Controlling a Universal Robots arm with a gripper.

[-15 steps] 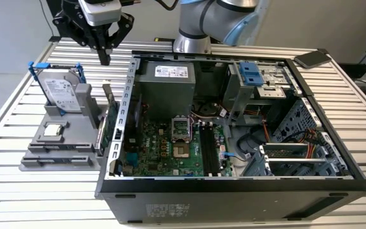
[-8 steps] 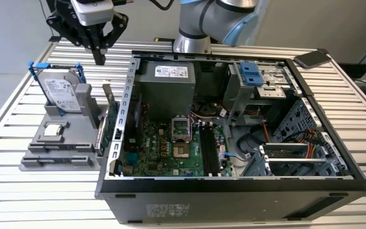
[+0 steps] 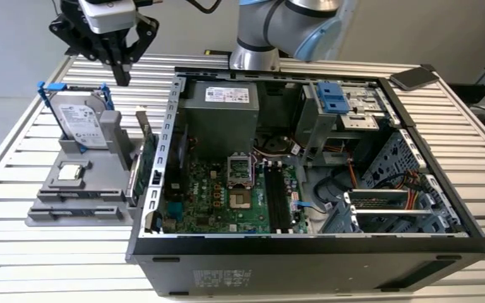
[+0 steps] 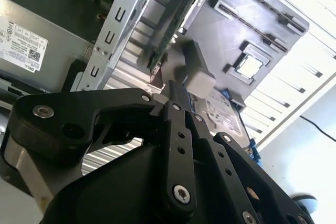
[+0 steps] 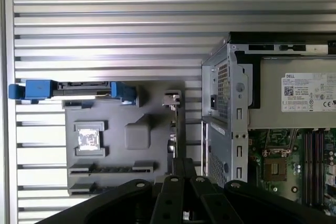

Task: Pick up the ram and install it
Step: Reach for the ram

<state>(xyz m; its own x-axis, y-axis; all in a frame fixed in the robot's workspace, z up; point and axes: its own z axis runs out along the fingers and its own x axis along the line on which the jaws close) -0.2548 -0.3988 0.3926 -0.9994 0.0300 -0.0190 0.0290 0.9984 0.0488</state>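
The gripper [image 3: 123, 74] hangs closed and empty above the hard-drive end of the parts holder [image 3: 57, 221].

Its fingers are pressed together with nothing between them and touch nothing, and the arm [image 3: 285, 25] is cut off by the exterior view's upper edge. The grey holder sits at the exterior view's left of the open computer case [image 3: 310, 243]. It carries an upright hard drive [image 3: 81, 123], a square silver chip [image 3: 72, 170] lying flat, and a green expansion card [image 3: 148, 167] on edge just beside the case wall. The ram is too slim to pick out for certain. The holder's two long slots [image 5: 110, 169] look dark in the first wrist view, and one is partly hidden behind the gripper body. I cannot tell whether a stick sits in either. Whether anything sits in the black motherboard slots [image 3: 276, 199] inside the case is equally unclear.
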